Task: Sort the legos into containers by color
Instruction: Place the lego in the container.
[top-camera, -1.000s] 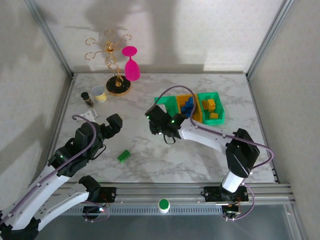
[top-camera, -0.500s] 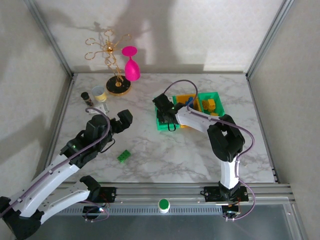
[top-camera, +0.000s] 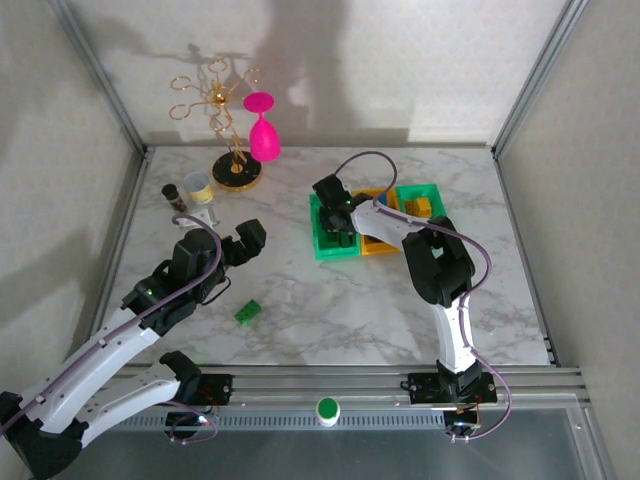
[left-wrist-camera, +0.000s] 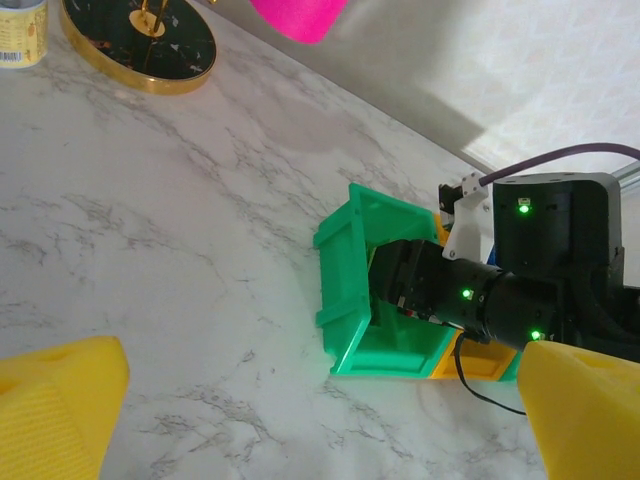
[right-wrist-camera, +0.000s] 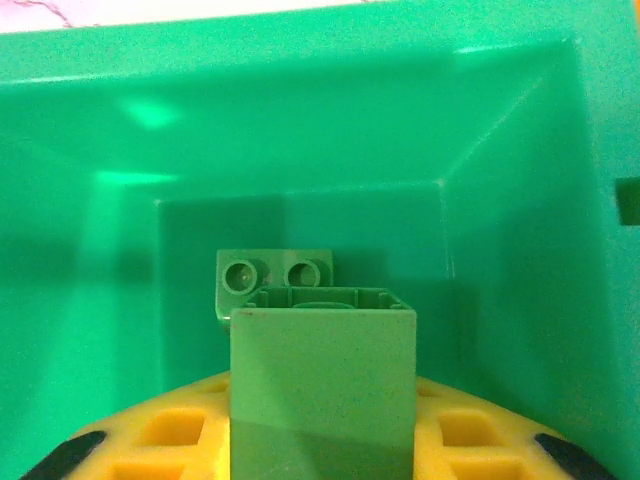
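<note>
Right end effector (top-camera: 338, 230) moved into green bin (left-wrist-camera: 345, 250), pinching green lego (right-wrist-camera: 322, 390); left end effector (top-camera: 250, 236) spread above marble table (top-camera: 300, 300).

The table's (top-camera: 330, 300) middle lies open but for one loose green brick (top-camera: 247, 312), a gold stand (top-camera: 236, 170), cup (top-camera: 198, 186) and jar (top-camera: 175, 196) crowd its far-left corner, and the right arm (top-camera: 385, 216) blocks the green bin (top-camera: 322, 246).

table (top-camera: 300, 310): smooth marbled top, faint sheen
green bin (left-wrist-camera: 343, 262): glossy moulded plastic
brick (right-wrist-camera: 322, 385) inside green bin: matt plastic
stand (top-camera: 236, 170) left of green bin: shiny, probably metal
</note>
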